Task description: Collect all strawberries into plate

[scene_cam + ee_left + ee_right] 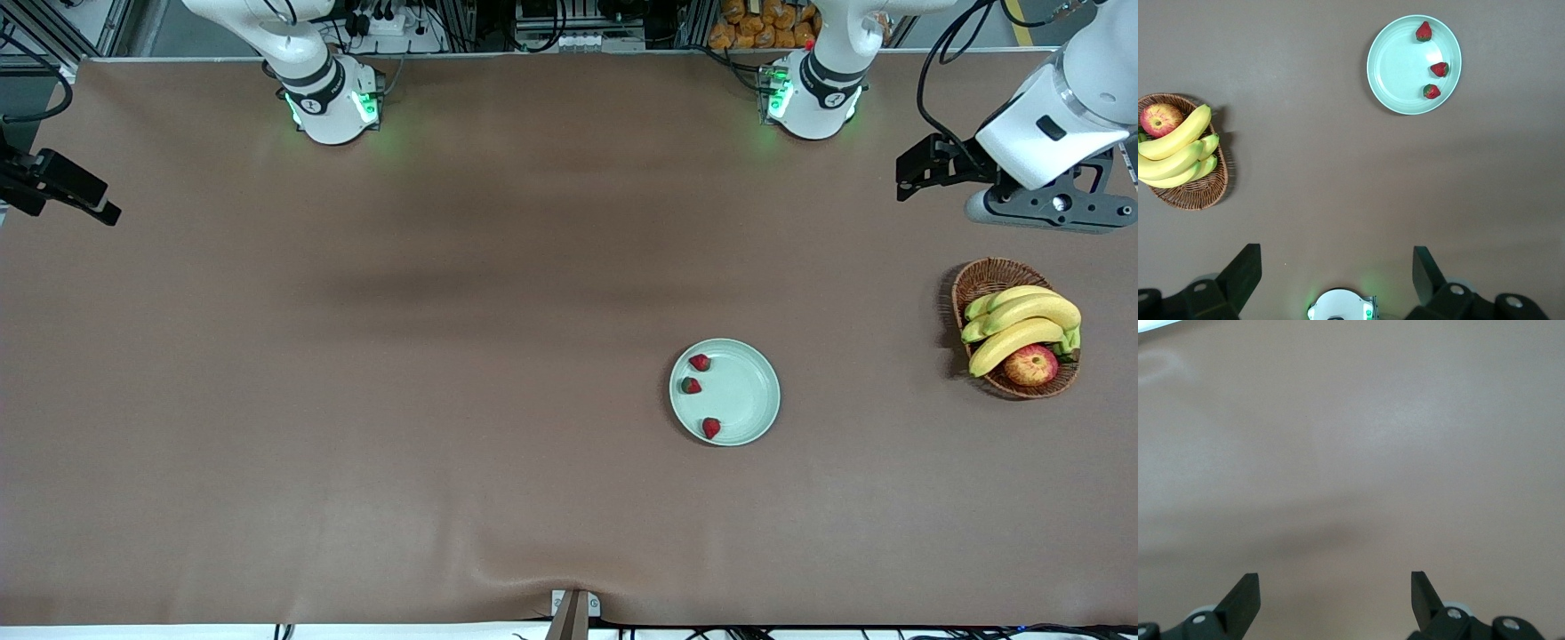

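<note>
Strawberries, three in number, lay inside the plate, near its rim on the side toward the right arm's end of the counter. Basket with bananas and apple stood toward the left arm's end. Left claw hung wide and empty above the counter beside the basket; right claw waited wide and empty over bare counter.
</note>
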